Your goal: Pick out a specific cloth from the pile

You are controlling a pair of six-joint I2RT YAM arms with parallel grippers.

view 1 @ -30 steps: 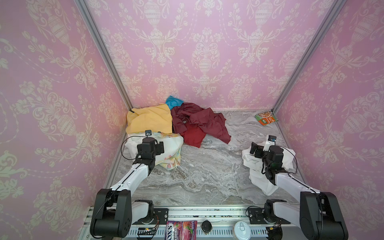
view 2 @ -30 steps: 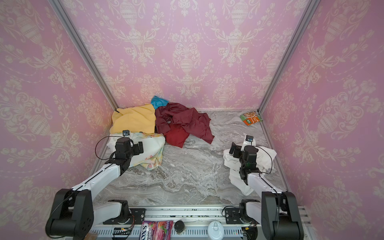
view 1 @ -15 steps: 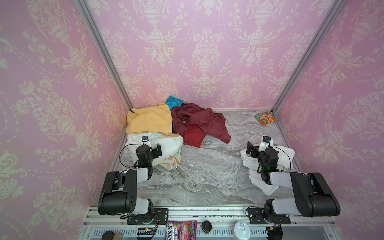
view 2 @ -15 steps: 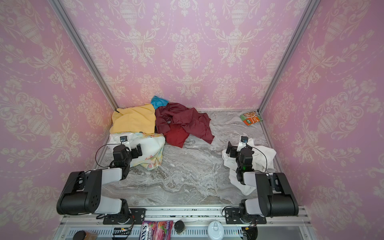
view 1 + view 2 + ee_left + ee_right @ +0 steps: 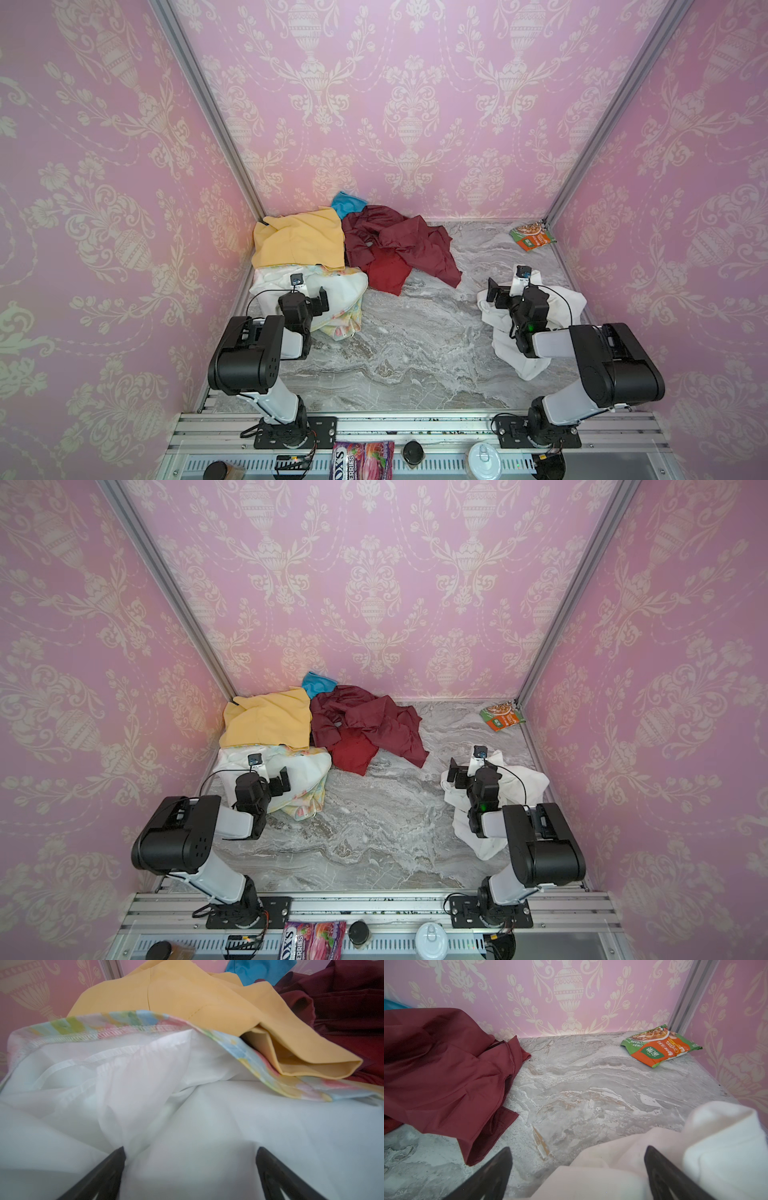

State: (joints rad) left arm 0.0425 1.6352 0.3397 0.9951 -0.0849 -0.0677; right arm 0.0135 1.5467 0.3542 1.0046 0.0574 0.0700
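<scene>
The cloth point(image 5: 559, 305), plain white, lies crumpled at the right of the marble floor, apart from the pile point(image 5: 332, 249). My right gripper point(image 5: 507, 291) rests low over it, open, with white fabric point(image 5: 716, 1157) beneath its spread fingers and nothing pinched. The pile holds a yellow cloth point(image 5: 187, 991), a maroon one point(image 5: 370, 725), a red one, a blue one point(image 5: 318, 683) and a flower-print sheet point(image 5: 345, 303). My left gripper point(image 5: 307, 297) sits open over the flower-print sheet point(image 5: 207, 1115), holding nothing.
An orange and green noodle packet point(image 5: 532, 237) lies in the back right corner. Pink walls close in three sides. On the front rail point(image 5: 415, 424) are a candy bag point(image 5: 363, 459) and some lids. Bare marble point(image 5: 415, 332) stretches between the arms.
Both arms have folded back, elbows rising near the front rail. The grippers stay low over the same cloths, open throughout. Only the white cloth has moved, slightly left and toward the back.
</scene>
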